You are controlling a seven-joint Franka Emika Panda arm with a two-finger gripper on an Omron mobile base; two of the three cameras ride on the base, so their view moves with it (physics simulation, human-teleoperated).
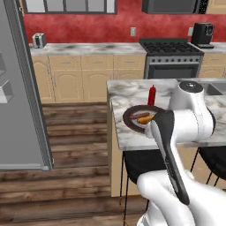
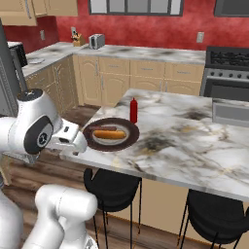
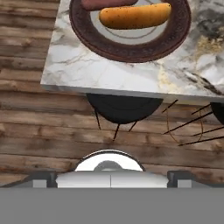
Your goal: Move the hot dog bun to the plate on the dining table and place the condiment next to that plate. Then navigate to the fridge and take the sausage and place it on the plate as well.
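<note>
Plate [image 2: 111, 133]: round, dark brown with a greyish centre, near the corner of the marbled surface [image 2: 194, 146]; in the hand view it sits at 12 o'clock, cut by the top edge.
Hot dog bun [image 2: 110, 134]: orange-tan, lying flat across the plate's centre.
Sausage [image 3: 105, 4]: dark red rod on the same plate, just beside the bun on its far side, running parallel to it; whether the two touch cannot be told.
Condiment [image 2: 133, 110]: slim red squeeze bottle, upright on the surface just beyond the plate rim, at about 1 o'clock from the plate in the right base view.
Tool [image 2: 73, 142]: held off the surface's edge, at 9 o'clock of the plate in the right base view, holding nothing; in the hand view its two light tips [image 3: 178, 177] are shut together at the bottom centre.
Stools [image 2: 111, 187]: black seats tucked under the surface's near edge.
Fridge [image 1: 22, 88]: grey door panel at 9 o'clock in the left base view, well apart from the surface.
Floor [image 3: 43, 131]: dark wood planks below the tool.
</note>
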